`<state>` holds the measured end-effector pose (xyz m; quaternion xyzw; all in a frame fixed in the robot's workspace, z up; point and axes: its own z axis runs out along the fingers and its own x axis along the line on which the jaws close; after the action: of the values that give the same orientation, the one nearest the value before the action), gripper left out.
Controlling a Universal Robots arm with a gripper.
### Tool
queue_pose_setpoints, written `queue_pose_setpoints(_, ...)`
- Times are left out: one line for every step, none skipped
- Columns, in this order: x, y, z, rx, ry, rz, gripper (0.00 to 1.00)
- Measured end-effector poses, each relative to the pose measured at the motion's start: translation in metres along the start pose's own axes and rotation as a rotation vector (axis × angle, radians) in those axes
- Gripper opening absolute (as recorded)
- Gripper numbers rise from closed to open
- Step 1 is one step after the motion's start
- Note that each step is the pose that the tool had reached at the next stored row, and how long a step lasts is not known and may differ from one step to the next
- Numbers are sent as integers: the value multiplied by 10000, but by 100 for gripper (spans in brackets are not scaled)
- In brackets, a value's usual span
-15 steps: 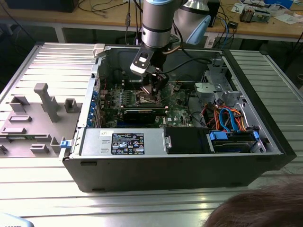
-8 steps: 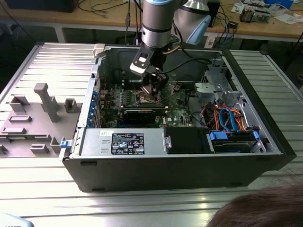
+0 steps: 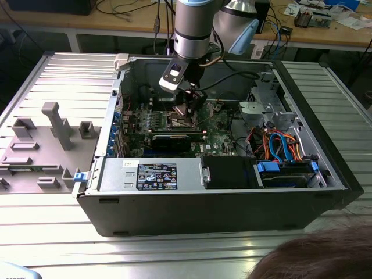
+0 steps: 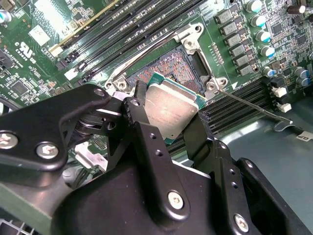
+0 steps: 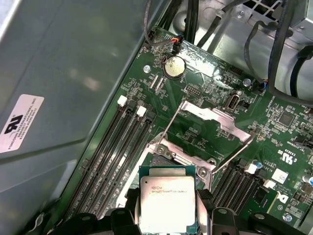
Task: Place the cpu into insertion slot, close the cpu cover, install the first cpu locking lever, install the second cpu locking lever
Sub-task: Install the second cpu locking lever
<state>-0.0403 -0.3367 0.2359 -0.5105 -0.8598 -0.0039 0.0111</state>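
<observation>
While the claw point(image 4: 168, 111) squeezes the cpu point(image 4: 172, 108) between its two black fingers point(image 4: 143, 120), the chip sits just over the near edge of the insertion slot point(image 4: 172, 66), silver top up. I cannot tell if it touches the slot. The cpu cover point(image 5: 211, 119) is swung open beside the slot. In the exterior view the claw is down inside the open computer case point(image 3: 203, 200) on the table point(image 3: 52, 232).
</observation>
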Motion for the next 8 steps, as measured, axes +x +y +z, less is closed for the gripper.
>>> queue_pose_setpoints(0,0,0,0,0,16,55)
queue_pose_setpoints(0,0,0,0,0,31,55)
queue_pose_setpoints(0,0,0,-1,0,51,55)
queue_pose_setpoints(0,0,1,0,0,65,55)
queue_pose_setpoints(0,0,1,-1,0,82,55)
queue_pose_setpoints(0,0,1,-3,1,102,55)
queue_pose_setpoints(0,0,2,-3,1,115,55)
queue_pose_setpoints(0,0,1,-2,0,129,55)
